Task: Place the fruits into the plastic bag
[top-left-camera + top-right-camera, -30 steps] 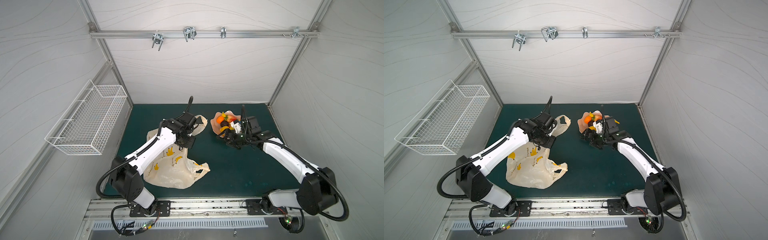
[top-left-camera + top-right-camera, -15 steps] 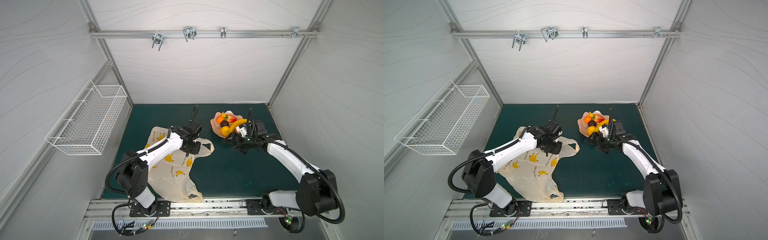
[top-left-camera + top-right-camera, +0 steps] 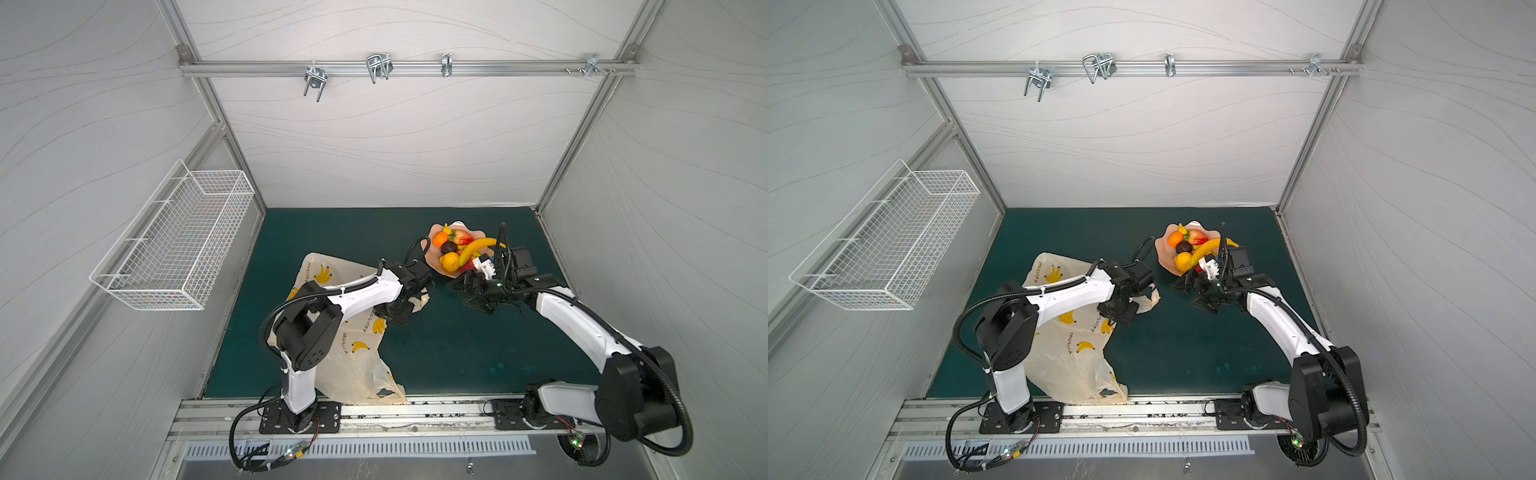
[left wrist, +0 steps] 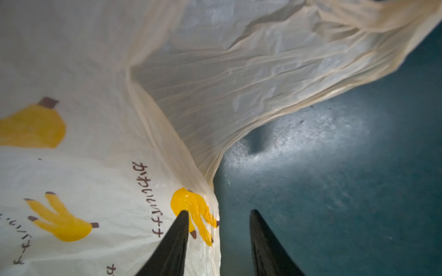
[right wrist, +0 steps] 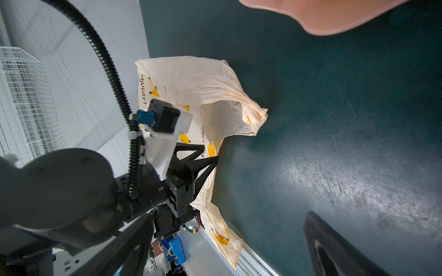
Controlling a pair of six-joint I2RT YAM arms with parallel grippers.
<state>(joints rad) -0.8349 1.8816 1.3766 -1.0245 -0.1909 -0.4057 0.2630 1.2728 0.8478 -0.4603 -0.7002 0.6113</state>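
Fruits [image 3: 450, 262] are lying in the pink dish [image 3: 433, 257] at one o'clock; plastic bag [image 3: 357, 365], limp and slippery, is sprawling at eight. Left gripper [image 4: 218, 212] is standing part-open at its rim, worth pinching; right gripper [image 3: 457, 295] gaping wide

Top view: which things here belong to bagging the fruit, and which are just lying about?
Part of the job: plastic bag; banana; orange; lemon; red strawberry piece; dark brown fruit. All the fruit sits in the pink dish.

Just lying about: white wire basket on the left wall; metal hooks on the overhead rail.
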